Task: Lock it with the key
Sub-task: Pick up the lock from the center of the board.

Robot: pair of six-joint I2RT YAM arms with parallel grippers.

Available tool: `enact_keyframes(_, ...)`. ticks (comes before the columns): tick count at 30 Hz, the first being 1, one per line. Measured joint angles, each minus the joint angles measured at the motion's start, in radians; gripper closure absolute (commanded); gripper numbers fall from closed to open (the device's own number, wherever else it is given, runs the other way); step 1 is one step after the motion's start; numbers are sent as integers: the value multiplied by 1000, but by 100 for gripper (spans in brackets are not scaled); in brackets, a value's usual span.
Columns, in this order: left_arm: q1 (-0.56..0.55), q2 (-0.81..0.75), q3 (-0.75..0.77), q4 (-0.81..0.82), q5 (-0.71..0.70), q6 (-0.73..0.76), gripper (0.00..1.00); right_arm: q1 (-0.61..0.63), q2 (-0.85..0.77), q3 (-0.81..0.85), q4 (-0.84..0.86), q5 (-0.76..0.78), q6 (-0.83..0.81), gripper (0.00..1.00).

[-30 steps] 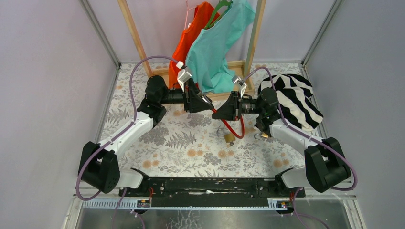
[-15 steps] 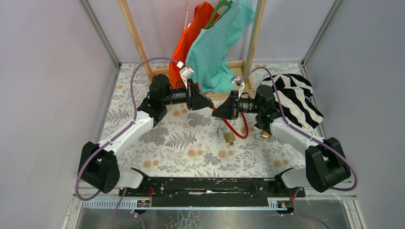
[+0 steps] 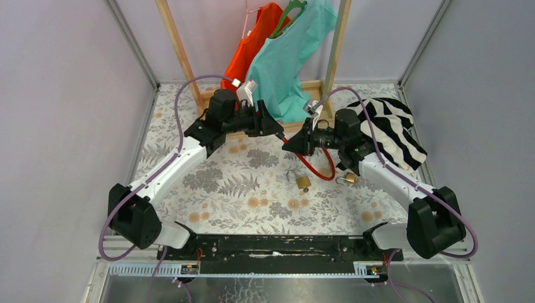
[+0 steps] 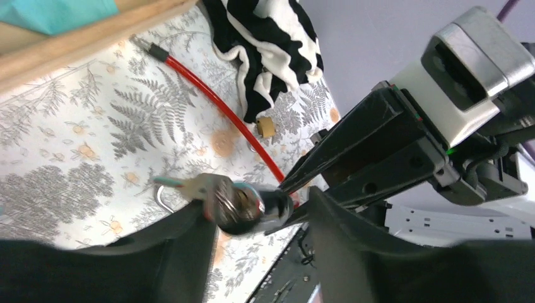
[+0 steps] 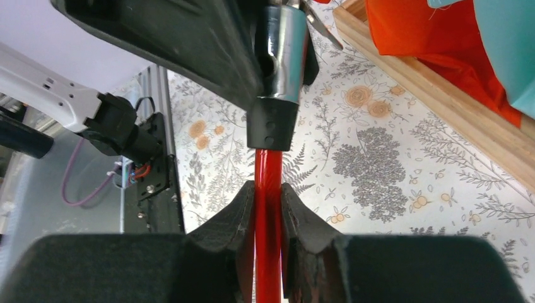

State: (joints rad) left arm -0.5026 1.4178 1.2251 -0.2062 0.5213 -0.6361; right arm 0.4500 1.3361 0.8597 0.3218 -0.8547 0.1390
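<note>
cable [image 5: 267, 183] red | cloth [image 3: 397, 136] black-white stripes | table cover [image 3: 252, 202] grey floral | padlock [image 3: 303, 183] brass

The fern-printed worktop [image 3: 240, 202] carries a brass padlock [image 3: 303, 183], a smaller padlock [image 3: 349, 179], a striped cloth [image 3: 394, 136] and the red cable [image 4: 208, 97]'s loose end.

The top external camera sits high behind the arm bases, looking down and forward over the whole floral table [image 3: 252, 196] to the wooden rack [image 3: 335, 50] at the far end. The left wrist camera rides close behind the left gripper [image 4: 262, 211], sighting along its fingers: the lock barrel [image 4: 245, 205] is between the jaws, the right gripper [image 4: 303, 180] and striped cloth [image 4: 265, 38] beyond them. The right wrist camera faces the opposite way, equally near, with the red cable [image 5: 267, 208] between its jaws and the barrel just ahead. All three views share the cable and barrel.
</note>
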Motion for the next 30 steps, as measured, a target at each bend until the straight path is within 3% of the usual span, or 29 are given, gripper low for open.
enact_keyframes(4, 50, -25, -29, 60, 34, -25, 18, -28, -1, -15, 54, -36, 108, 100)
enact_keyframes(11, 112, -101, -132, 220, 137, -25, 14, -60, 0, -34, 259, -130, 370, 100)
enact_keyframes(18, 119, -117, -237, 442, 280, -47, 21, -61, 39, -32, 540, -206, 657, 100)
enact_keyframes(24, 105, -114, -244, 599, 370, -65, 33, -61, 43, -33, 614, -216, 731, 100)
enact_keyframes(30, 76, -60, -233, 704, 419, -80, 40, -60, 43, -43, 642, -232, 745, 100)
